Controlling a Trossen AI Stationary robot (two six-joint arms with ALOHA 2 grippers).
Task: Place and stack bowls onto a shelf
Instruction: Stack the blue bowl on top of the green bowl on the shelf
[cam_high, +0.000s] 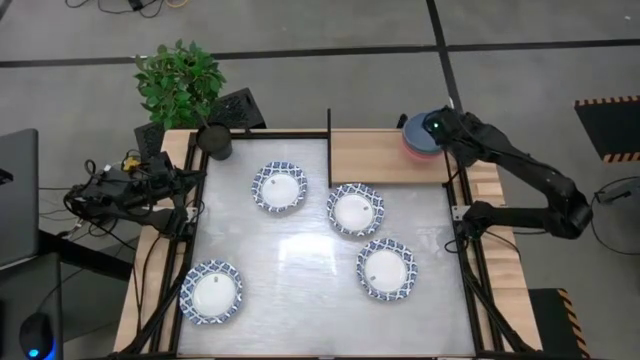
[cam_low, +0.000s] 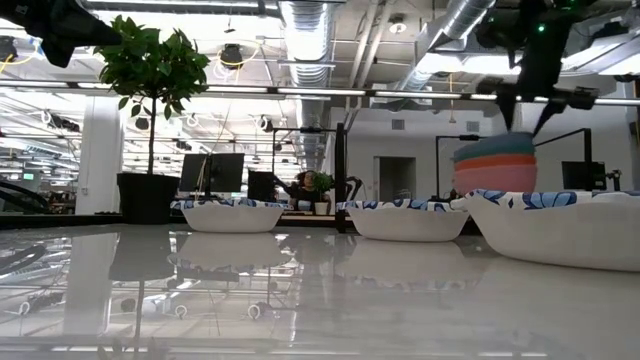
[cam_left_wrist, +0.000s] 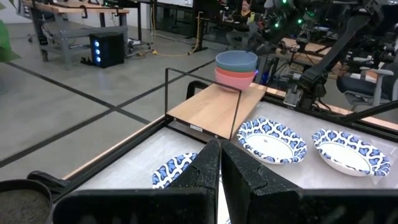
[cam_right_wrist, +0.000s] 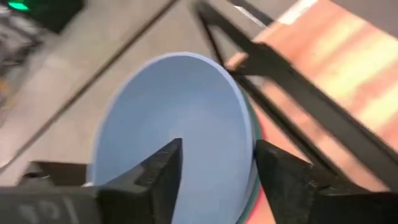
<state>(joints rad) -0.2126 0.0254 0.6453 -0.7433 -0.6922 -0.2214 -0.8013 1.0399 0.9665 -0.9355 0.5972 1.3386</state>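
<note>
Four white bowls with blue patterned rims rest on the white tabletop: far left (cam_high: 279, 187), middle (cam_high: 355, 210), near right (cam_high: 386, 268) and near left (cam_high: 211, 291). The wooden shelf (cam_high: 375, 157) lies at the table's far edge. On its right end stands a stack of coloured bowls (cam_high: 418, 138), with the blue bowl (cam_right_wrist: 174, 118) on top, green under it and red and pink below (cam_left_wrist: 235, 78). My right gripper (cam_right_wrist: 217, 168) is open just over the blue bowl, one finger over its hollow and one past its rim. My left gripper (cam_left_wrist: 219, 165) is shut and empty at the table's left edge (cam_high: 185, 193).
A plant (cam_high: 180, 85) in a black pot (cam_high: 215, 140) stands at the far left corner. A black metal post (cam_high: 329, 135) rises at the shelf's left end, and thin black bars (cam_right_wrist: 292, 81) frame the shelf beside the stack. There is bare tabletop between the white bowls.
</note>
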